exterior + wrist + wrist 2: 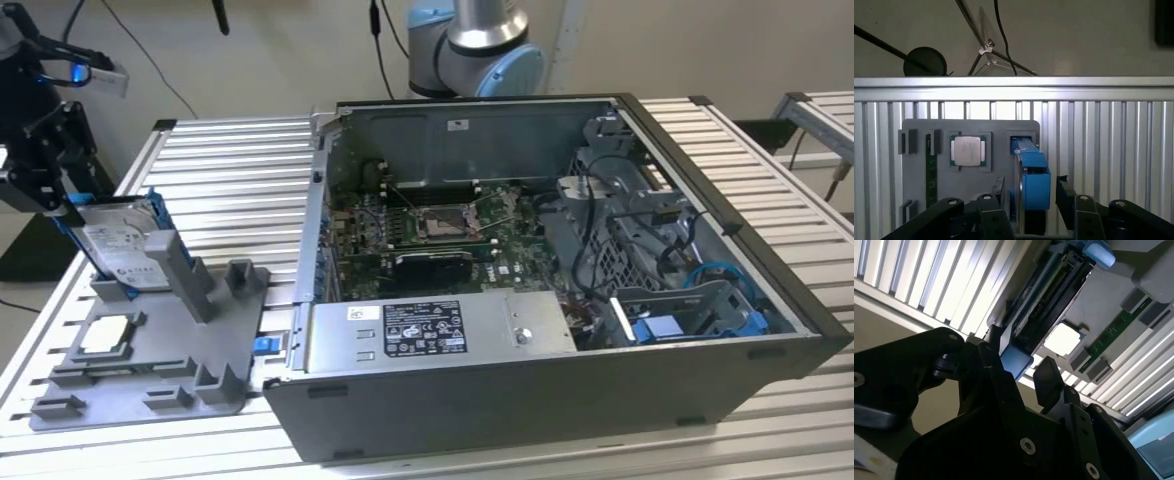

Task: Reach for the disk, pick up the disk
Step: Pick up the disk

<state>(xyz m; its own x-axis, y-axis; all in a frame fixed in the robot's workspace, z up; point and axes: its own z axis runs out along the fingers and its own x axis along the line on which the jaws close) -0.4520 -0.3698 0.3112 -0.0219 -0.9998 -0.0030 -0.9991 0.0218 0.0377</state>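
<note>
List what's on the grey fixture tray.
The disk stands on edge in a slot of the tray; a silver chip lies flat beside it, then a green board strip. The open gripper straddles the disk, covering the tray beneath it.

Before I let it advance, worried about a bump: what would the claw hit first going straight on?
Most likely the disk, standing on edge in the gray tray; the open claw straddles it, though depth is unclear.
</note>
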